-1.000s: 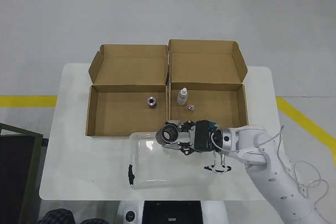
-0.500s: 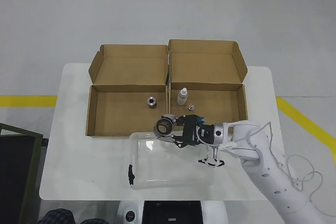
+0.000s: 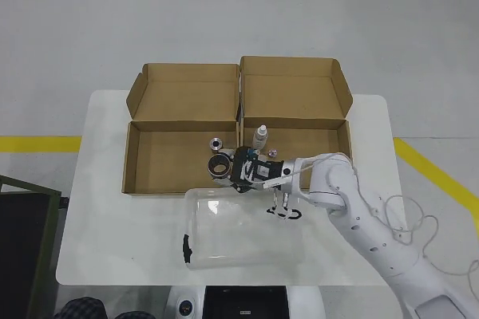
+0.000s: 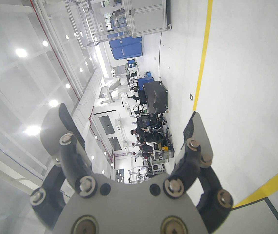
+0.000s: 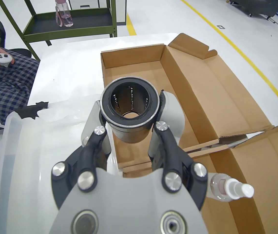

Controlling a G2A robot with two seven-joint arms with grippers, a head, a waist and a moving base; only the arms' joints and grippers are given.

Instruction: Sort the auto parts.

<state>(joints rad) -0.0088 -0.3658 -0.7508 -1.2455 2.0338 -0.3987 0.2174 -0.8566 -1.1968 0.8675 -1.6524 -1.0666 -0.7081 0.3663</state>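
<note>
My right gripper is shut on a black cylindrical bearing with a metal rim, its bore facing the wrist camera. From above, the bearing hangs over the near right part of the left cardboard box, held by the right gripper. A small metal ring lies in that box just beyond it. The right cardboard box holds a white spray bottle and a small metal part. My left gripper is open, holds nothing, and faces the hall.
A clear plastic bin stands in front of the boxes on the white table, with a black scrap at its left wall. Both box lids stand open at the back. The spray bottle lies close by the right wrist.
The right arm carried the bearing from above the clear bin's far edge back and to the left, over the left box.
</note>
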